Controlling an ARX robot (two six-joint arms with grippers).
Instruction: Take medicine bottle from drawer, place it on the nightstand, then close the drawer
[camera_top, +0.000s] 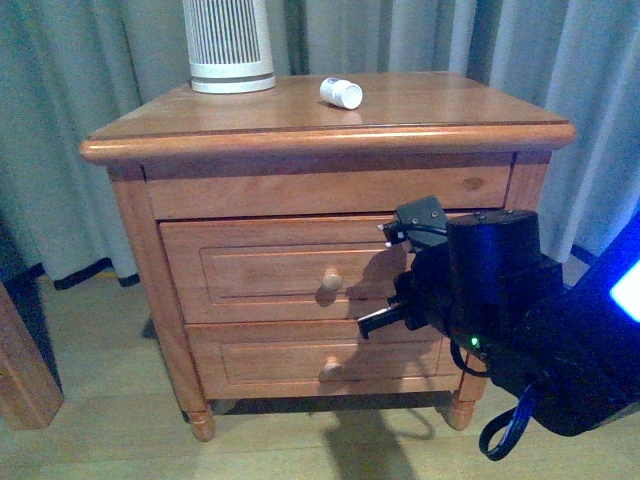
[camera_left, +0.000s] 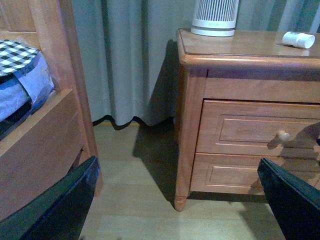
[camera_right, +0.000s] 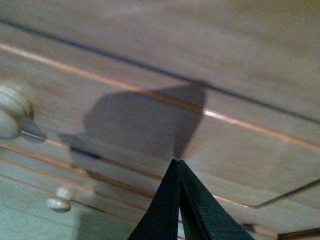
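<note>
Grey curtains (camera_top: 90, 150) hang behind the nightstand (camera_top: 330, 135), and a wood floor (camera_left: 140, 190) runs under it. On its top the bottle (camera_top: 341, 93) lies on its side, near the middle and well apart from the ribbed white device (camera_top: 229, 45) at the back. So we judge the first two steps done.

We see the drawer (camera_top: 290, 270) sitting about flush with the frame, its knob (camera_top: 329, 282) free. Our right hand (camera_top: 385, 318) is close before the drawer front, beside the knob, with its fingers pressed together into a point and holding nothing; the right wrist view shows that point aimed at the panel, though we cannot tell whether it touches. Our left hand (camera_left: 180, 200) is held off to the side, its fingers (camera_left: 55, 205) spread wide and empty.

We judge the closing push to be the step in hand, nearly or fully finished. Next we would need only a short straight press to seat the drawer if any gap is left, then a clean pull back without catching the knob.
</note>
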